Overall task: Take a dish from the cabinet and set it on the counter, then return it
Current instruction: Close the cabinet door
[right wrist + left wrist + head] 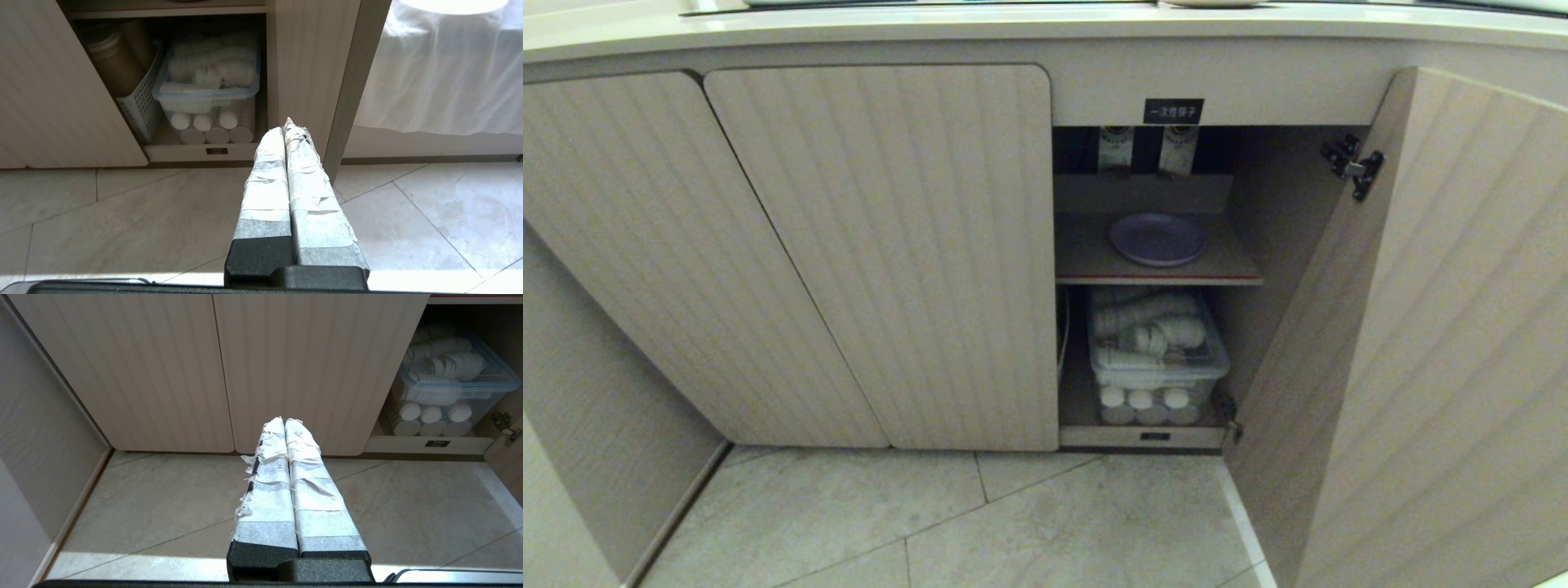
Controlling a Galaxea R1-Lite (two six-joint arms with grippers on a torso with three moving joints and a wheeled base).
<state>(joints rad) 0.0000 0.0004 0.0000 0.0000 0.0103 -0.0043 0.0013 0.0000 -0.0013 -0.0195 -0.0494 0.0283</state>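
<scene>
Head view: the plate [1157,238] lies flat on the cabinet's [890,245] inner shelf, centre-right of frame, no gripper near it. Both the left gripper [284,421] and right gripper [287,126] hang low over floor tiles, fingers pressed together, empty.

Lavender dish [1157,239] lies flat on open cabinet's [882,245] shelf.

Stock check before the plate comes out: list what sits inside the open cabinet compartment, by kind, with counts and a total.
Purple dish, on the inner shelf: 1
Clear lidded bins of white cups, bottom level: 1
White perforated baskets, bottom level, beside the bin: 1
Tan cylindrical canisters in the basket: at least 2
Total: at least 5
</scene>
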